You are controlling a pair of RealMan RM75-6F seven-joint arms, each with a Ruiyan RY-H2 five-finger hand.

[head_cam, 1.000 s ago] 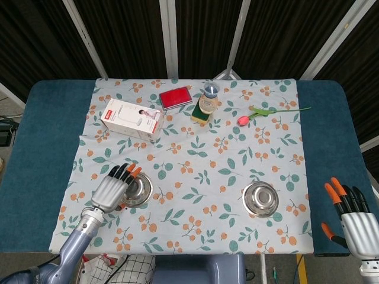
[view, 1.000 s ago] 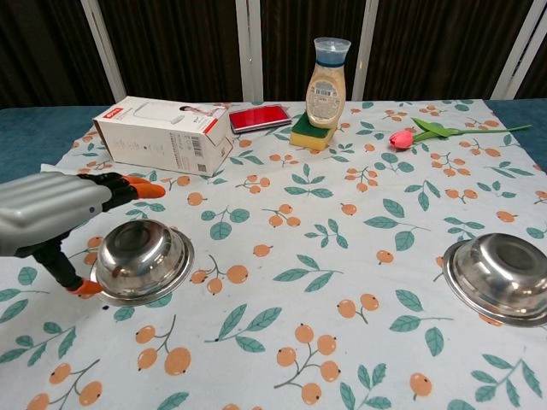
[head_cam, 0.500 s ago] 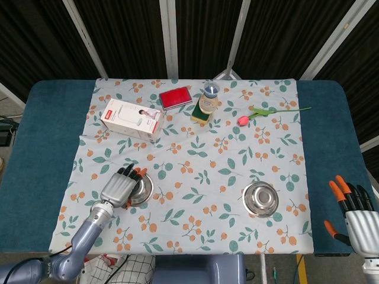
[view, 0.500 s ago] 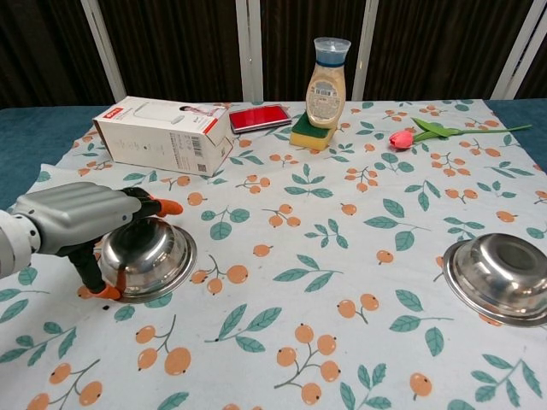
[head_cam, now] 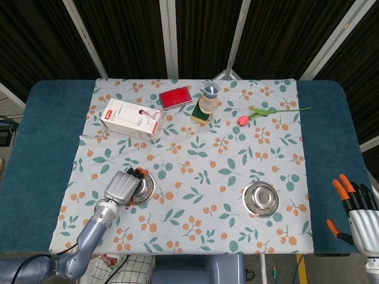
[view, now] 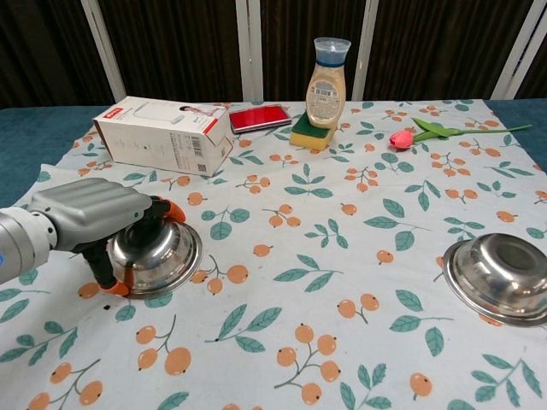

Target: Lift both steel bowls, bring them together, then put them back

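Note:
The left steel bowl (view: 162, 254) sits on the floral cloth at the near left, also seen in the head view (head_cam: 145, 186). My left hand (view: 90, 213) (head_cam: 122, 187) covers its left side, with fingers curled over the far rim and the thumb at the near rim, and grips it. The bowl still touches the cloth. The right steel bowl (view: 500, 273) (head_cam: 261, 199) rests alone at the near right. My right hand (head_cam: 359, 213) hangs with its fingers apart and nothing in it, over the table's right front corner and well clear of that bowl. The chest view does not show it.
At the back stand a white box (view: 162, 132), a red case (view: 259, 117), a sauce bottle (view: 327, 81) on a yellow sponge (view: 309, 134), and a pink tulip (view: 410, 135). Blue table (head_cam: 47, 136) shows on both sides of the cloth.
My left hand has moved right onto the left bowl and closed its fingers round the rim, and the bowl has shifted slightly right. The right hand has drifted a little further right.

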